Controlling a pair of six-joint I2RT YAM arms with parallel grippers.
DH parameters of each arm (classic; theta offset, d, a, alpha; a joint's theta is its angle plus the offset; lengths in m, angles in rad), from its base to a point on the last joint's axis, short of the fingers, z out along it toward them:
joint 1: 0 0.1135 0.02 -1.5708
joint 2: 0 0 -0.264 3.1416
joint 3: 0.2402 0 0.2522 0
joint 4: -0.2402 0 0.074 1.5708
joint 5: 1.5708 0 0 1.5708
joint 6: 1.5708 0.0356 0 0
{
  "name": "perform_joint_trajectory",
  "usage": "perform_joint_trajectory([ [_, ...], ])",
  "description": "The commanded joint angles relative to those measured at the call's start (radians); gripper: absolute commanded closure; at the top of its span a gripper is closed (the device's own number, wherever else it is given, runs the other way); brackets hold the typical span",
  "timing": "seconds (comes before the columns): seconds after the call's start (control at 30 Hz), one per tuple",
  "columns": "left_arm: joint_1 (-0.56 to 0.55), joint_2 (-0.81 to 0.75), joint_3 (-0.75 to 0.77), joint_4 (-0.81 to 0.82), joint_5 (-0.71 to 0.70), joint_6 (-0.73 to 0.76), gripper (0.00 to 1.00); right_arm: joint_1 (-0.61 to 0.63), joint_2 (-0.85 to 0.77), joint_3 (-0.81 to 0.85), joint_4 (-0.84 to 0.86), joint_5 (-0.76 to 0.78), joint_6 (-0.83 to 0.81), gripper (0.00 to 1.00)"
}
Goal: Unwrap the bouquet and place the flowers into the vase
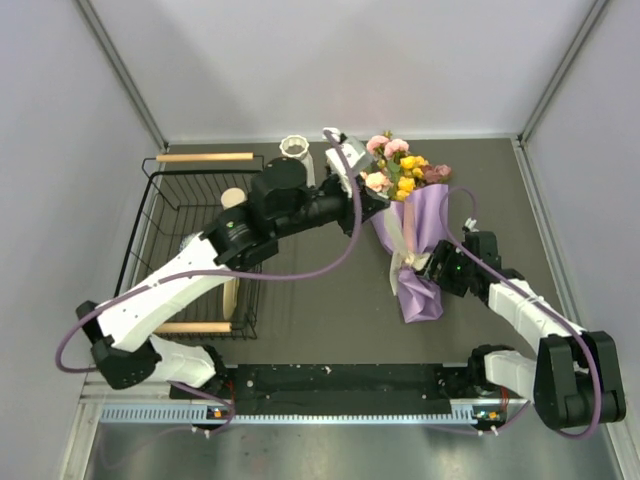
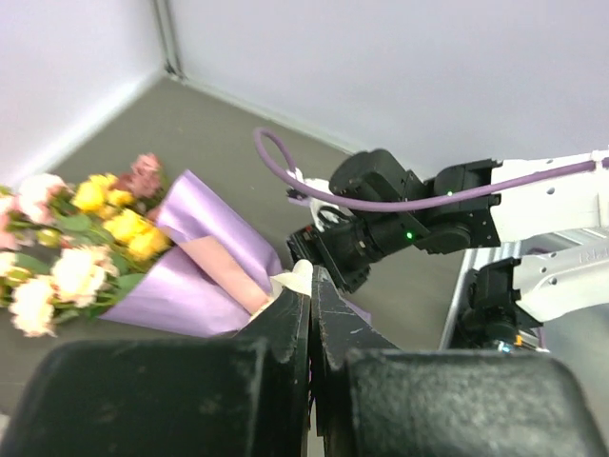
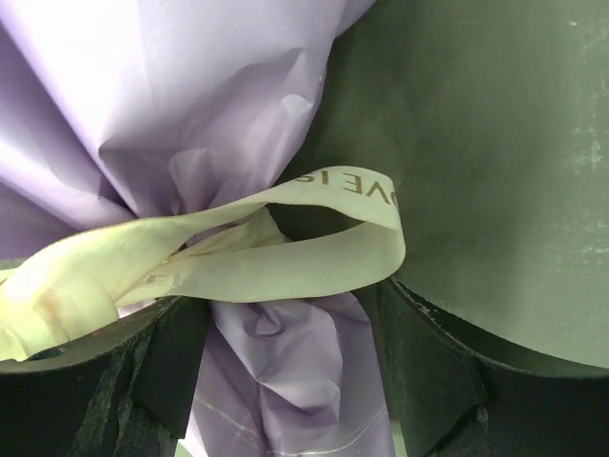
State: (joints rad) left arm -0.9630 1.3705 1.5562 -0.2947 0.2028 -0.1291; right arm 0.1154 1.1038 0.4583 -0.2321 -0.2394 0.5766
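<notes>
The bouquet [image 1: 418, 235] lies flat on the table [image 1: 320, 300]. Its tied neck sits between the fingers of the right claw [image 3: 285, 333], and the flowers [image 1: 398, 170] point away from that claw. The right claw is still part open around the neck by the cream ribbon [image 3: 285, 257], with lilac paper between its fingers. The left claw [image 2: 309, 286] is clenched tight high above the table. Whether it pinches a ribbon end I cannot tell.

The bundle should be light. The paper will likely crumple and slide, and the ribbon is limp and slick, so a loose tail close to the knot seems the best place to pull while the neck is pinned. The blooms bruise easily, so the stems are the part to hold.

The vase [image 1: 294, 150] stands behind the left claw, with nothing visible in it. Farther to that claw's left, a wire basket [image 1: 135, 235] holds a beige cup [image 1: 232, 197].
</notes>
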Motion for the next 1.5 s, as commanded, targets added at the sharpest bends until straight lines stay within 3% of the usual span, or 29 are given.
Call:
perform_joint_trajectory([
  [0.0, 0.001, -0.114, 0.039, 0.034, -0.098, 0.117, 1.0, 0.006, 0.033, 0.026, 0.005, 0.071, 0.003, 0.31],
  [0.3, 0.001, -0.3, -0.005, 0.025, -0.443, 0.325, 1.0, 0.006, 0.042, 0.033, -0.001, 0.083, 0.005, 0.3],
  [0.63, 0.001, -0.398, -0.008, -0.001, -0.649, 0.473, 1.0, 0.006, 0.057, 0.042, -0.013, 0.1, 0.008, 0.3],
  [0.77, 0.003, -0.415, -0.031, 0.026, -0.871, 0.51, 1.0, 0.006, 0.054, 0.043, -0.018, 0.097, 0.008, 0.3],
  [0.9, 0.001, -0.386, -0.108, -0.038, -0.934, 0.438, 1.0, 0.006, 0.028, 0.06, -0.029, 0.052, 0.0, 0.28],
  [1.03, 0.007, -0.343, -0.283, -0.092, -0.857, 0.142, 1.0, 0.004, -0.059, 0.092, -0.065, 0.009, -0.001, 0.25],
  [1.13, 0.018, -0.294, -0.425, -0.087, -0.712, -0.04, 1.0, 0.006, -0.134, 0.132, -0.117, 0.0, -0.011, 0.23],
  [1.27, 0.02, -0.216, -0.534, -0.063, -0.613, -0.165, 1.0, 0.039, -0.185, 0.193, -0.136, -0.07, -0.058, 0.2],
  [1.3, 0.02, -0.202, -0.544, -0.057, -0.593, -0.182, 1.0, 0.1, -0.179, 0.206, -0.133, -0.063, -0.087, 0.19],
  [1.47, 0.02, -0.201, -0.593, 0.0, -0.528, -0.201, 1.0, 0.285, -0.085, 0.311, -0.165, 0.116, -0.15, 0.21],
])
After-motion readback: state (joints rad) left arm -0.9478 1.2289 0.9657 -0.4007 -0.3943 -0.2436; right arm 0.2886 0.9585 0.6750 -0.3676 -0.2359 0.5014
